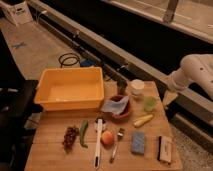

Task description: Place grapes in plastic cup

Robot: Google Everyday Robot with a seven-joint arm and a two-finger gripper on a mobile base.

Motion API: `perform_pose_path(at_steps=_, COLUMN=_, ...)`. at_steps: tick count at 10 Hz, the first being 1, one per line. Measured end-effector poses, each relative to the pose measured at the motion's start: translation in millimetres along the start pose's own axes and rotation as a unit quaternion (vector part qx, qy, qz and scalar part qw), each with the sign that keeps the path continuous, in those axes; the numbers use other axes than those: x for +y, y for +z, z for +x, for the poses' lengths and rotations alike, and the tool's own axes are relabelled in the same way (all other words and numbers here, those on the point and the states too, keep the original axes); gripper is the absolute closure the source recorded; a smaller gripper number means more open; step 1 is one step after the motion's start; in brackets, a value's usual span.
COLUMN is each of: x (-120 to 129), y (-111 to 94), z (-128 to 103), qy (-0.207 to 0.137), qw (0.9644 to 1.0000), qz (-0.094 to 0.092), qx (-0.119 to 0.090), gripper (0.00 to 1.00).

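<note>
The grapes [70, 136], a small dark purple-red bunch, lie on the wooden table [50, 161] near its front left. The plastic cup [149, 104], short and pale green, stands upright at the back right, beside the brown bowl. My gripper [169, 98] hangs from the white arm [196, 70] just past the table's right edge, level with the plastic cup and a short way to its right. It stands open with nothing in it, far from the grapes.
A large yellow bin [70, 90] fills the back left. A brown bowl [120, 113] holds a blue cloth, with a taller white cup [136, 87] behind it. A peach [107, 138], green pepper [83, 133], utensils, a yellow piece [143, 120], blue sponge [138, 142] and brush [164, 148] lie along the front.
</note>
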Motion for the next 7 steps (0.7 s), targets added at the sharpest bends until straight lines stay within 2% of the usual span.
perform_pose_path(at_steps=4, x=1.5, y=-2.4, z=-2.5, qy=-0.008, qw=1.0000, qz=0.003, qx=-0.002, gripper=0.20)
perform_pose_path(at_steps=7, x=12.4, y=-12.6, z=-31.7, qy=-0.068, qw=0.9975, qz=0.000, qx=-0.022, gripper=0.20)
